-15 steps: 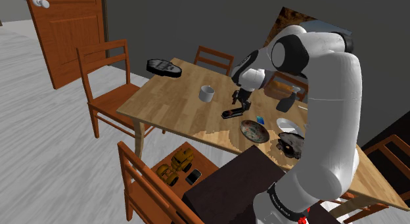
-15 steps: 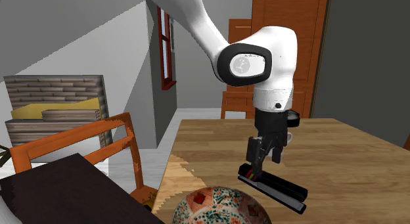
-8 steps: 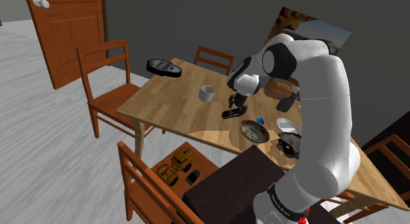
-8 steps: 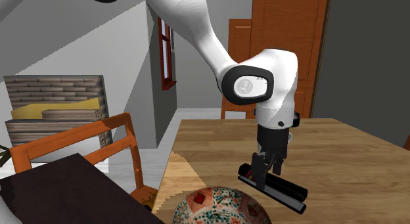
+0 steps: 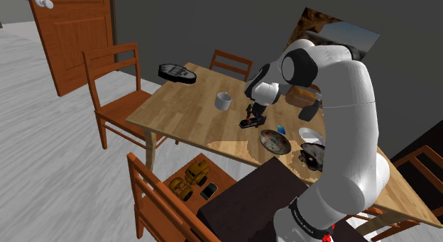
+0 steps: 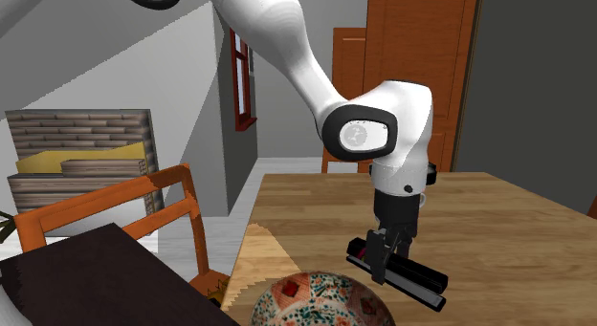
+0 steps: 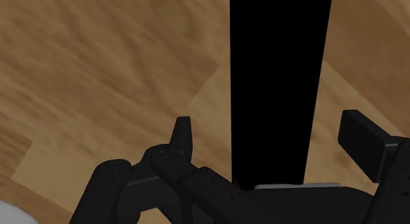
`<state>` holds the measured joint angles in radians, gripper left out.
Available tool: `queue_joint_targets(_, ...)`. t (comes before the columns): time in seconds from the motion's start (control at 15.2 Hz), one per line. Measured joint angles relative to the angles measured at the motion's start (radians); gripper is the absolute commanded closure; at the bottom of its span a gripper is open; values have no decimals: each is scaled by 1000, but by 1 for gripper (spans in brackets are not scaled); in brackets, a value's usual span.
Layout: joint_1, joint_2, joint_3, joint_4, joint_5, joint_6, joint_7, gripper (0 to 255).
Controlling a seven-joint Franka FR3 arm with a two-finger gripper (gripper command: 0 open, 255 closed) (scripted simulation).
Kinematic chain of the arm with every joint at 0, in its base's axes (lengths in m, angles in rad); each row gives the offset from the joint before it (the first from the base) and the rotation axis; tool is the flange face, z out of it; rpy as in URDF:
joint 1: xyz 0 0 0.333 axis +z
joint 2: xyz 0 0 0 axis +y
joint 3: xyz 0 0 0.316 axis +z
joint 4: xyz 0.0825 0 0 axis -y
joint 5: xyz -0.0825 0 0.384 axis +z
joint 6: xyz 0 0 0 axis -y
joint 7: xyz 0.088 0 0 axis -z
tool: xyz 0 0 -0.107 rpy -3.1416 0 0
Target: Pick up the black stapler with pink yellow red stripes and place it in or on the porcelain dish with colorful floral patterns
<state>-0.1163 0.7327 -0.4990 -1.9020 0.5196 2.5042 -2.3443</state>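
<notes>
**Fingers astride the stapler, grasp not yet made**

The gripper (image 6: 386,260) is down at the table (image 5: 183,99) with its fingers (image 7: 182,133) spread wide. The black stapler (image 7: 279,78) runs between them, wood showing on either side, so nothing is clasped yet. It lies flat, well in from every edge, roughly mid-table. The floral dish (image 5: 274,142) sits near it, closer to the long edge on the stand's side.

From where I stand, the grasp wants care more than speed. The gap looks wider on one side than the other, so I'd centre the hand before closing. That way both pads meet the long sides together and the stapler doesn't twist. The fingers look set near one end of the body, so it may droop when lifted. Gripping nearer the middle, if it can be reached, should hold it level.

There is bare wood all round the stapler and nothing stands between it and the dish. The white mug (image 5: 223,101) is off toward the far side, out of the way. Since the dish is close to the table's edge, lower the stapler onto its middle.
</notes>
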Motion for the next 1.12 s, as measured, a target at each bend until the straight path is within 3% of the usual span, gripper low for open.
queue_joint_targets(0.07, 0, 0, 0, 0, 0, 0, 0, 255)
queue_joint_targets(0.73, -1, -1, -1, 1, 0, 0, 0, 255)
queue_joint_targets(1.12, 25, -54, -32, -18, -30, -36, 18, 255)
